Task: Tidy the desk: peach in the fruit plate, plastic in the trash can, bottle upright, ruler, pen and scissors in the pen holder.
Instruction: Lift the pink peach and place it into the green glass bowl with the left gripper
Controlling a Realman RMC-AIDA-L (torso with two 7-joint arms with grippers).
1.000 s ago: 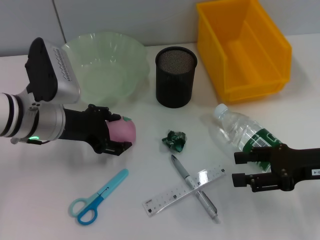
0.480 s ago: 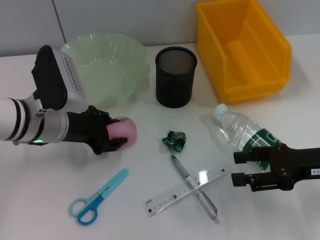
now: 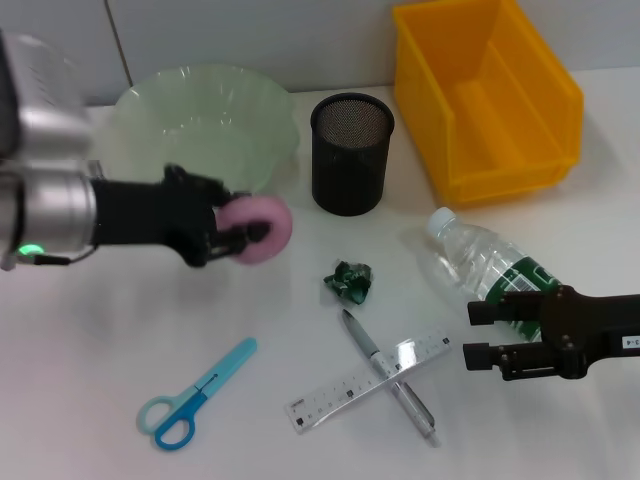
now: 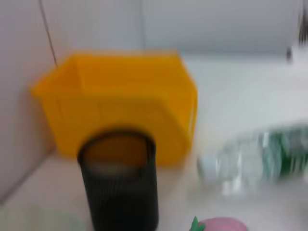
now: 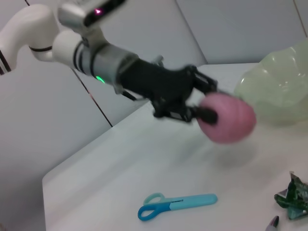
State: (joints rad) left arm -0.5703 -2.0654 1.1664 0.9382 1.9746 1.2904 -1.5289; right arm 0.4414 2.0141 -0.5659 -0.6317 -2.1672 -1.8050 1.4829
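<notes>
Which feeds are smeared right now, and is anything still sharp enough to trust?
Head view: the left gripper and peach are motion-smeared; ruler, pen and scissors sharp. Left wrist view: all blurred, including pen holder and bottle. Right wrist view: peach soft, scissors readable.

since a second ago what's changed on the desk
The left gripper, shut on the peach, has lifted it off the table and carried it toward the fruit plate. The right gripper is unmoved by the lying bottle; scissors, ruler and pen unchanged.
</notes>
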